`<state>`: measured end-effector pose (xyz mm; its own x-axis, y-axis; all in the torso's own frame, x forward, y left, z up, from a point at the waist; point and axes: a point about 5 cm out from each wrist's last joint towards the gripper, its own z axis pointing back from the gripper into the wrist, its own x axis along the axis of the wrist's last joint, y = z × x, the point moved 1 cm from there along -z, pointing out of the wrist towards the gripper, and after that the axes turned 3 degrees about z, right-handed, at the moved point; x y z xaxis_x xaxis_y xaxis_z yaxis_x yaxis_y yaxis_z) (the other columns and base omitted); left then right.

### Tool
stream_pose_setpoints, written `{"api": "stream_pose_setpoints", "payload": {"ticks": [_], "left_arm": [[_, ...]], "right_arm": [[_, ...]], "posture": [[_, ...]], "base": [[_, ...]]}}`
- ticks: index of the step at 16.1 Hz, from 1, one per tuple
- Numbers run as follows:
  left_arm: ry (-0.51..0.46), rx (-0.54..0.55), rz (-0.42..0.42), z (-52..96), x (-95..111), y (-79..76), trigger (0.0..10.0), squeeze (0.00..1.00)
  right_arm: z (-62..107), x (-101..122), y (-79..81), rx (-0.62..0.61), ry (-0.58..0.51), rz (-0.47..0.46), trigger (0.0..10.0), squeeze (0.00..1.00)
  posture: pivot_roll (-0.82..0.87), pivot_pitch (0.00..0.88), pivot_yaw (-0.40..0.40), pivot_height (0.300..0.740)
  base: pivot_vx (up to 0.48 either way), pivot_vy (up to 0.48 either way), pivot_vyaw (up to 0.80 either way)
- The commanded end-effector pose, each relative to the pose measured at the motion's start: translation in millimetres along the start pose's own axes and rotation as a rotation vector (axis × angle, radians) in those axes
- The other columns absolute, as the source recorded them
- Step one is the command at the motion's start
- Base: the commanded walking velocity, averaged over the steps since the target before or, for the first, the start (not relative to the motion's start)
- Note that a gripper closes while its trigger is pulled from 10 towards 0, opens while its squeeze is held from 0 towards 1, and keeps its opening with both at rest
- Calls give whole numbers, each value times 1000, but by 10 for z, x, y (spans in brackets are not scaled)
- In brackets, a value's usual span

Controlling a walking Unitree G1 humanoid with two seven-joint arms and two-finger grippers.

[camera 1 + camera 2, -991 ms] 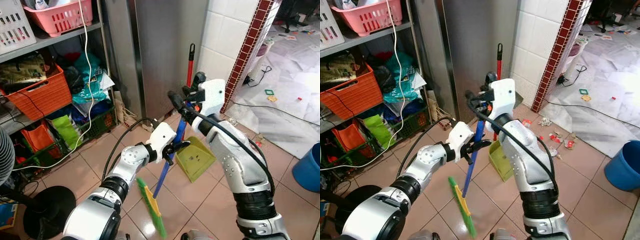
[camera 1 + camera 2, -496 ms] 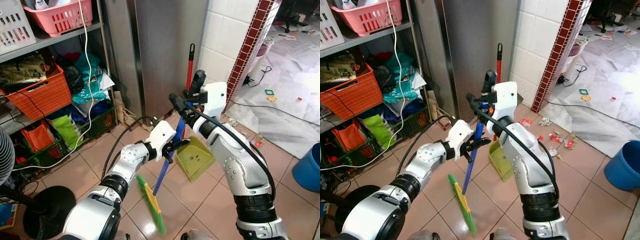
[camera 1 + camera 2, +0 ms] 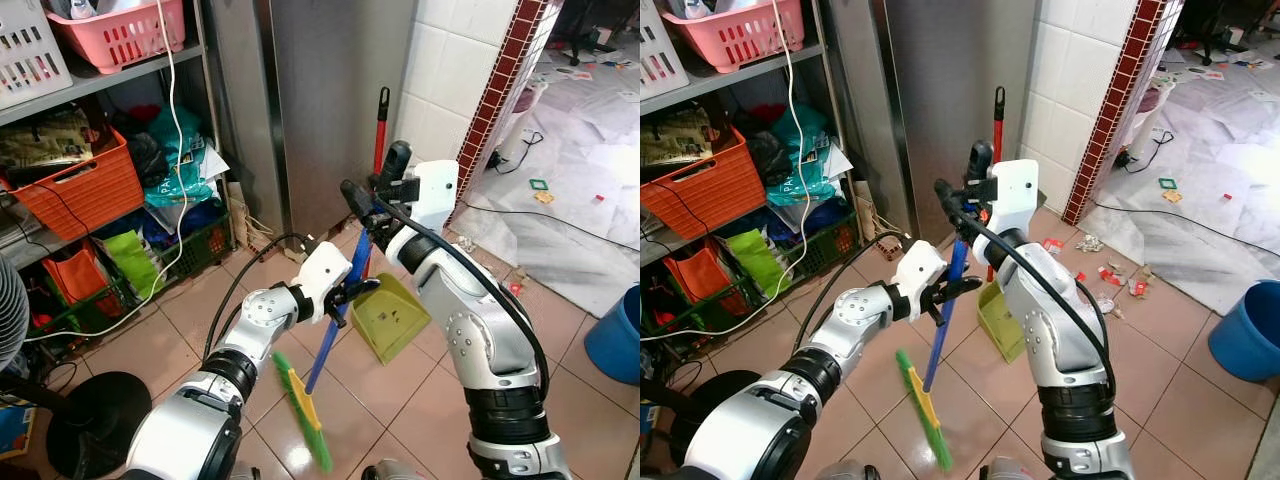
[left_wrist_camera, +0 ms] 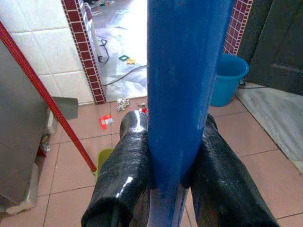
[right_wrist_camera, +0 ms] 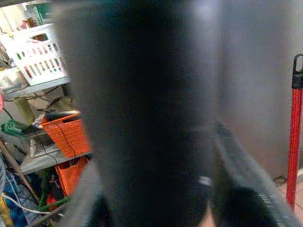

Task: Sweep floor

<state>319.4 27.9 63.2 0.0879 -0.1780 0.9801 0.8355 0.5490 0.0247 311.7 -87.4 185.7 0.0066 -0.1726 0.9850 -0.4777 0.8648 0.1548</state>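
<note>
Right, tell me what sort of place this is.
Likely a home utility or storage corner: a metal shelf rack crammed with an orange plastic crate and bags, terracotta floor tiles, and a green plastic dustpan by the white-tiled wall.

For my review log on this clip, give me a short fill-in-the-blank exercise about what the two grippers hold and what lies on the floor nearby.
1. The left gripper is shut on a broom handle coloured ____.
2. The right gripper grips the same handle ____ up than the left one.
3. The broom's bristles are ____ and yellow.
4. The dustpan with the red stick rests on the tiled ____.

Missing words: blue; higher; green; floor
</note>
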Motion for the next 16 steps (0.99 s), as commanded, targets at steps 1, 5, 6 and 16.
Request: {"api": "stream_pose_setpoints", "payload": {"ticks": [1,5,6,16], "left_arm": [[-29,4,-40,-31,117,42,0,0],[-28,11,-41,-32,118,48,0,0],[-28,13,-40,-31,118,52,0,0],[-36,52,-39,-26,136,95,0,0]], "right_arm": [[-5,75,3,-3,-32,-1,0,0],[3,71,3,-4,-33,-6,0,0],[3,71,1,-5,-34,-6,0,0],[29,47,18,-17,-43,-24,0,0]], "posture": [[-197,0,29,740],[-197,0,29,740],[-197,0,28,740],[-198,0,25,740]], "base": [[0,0,0],[0,0,0],[0,0,0],[0,0,0]]}}
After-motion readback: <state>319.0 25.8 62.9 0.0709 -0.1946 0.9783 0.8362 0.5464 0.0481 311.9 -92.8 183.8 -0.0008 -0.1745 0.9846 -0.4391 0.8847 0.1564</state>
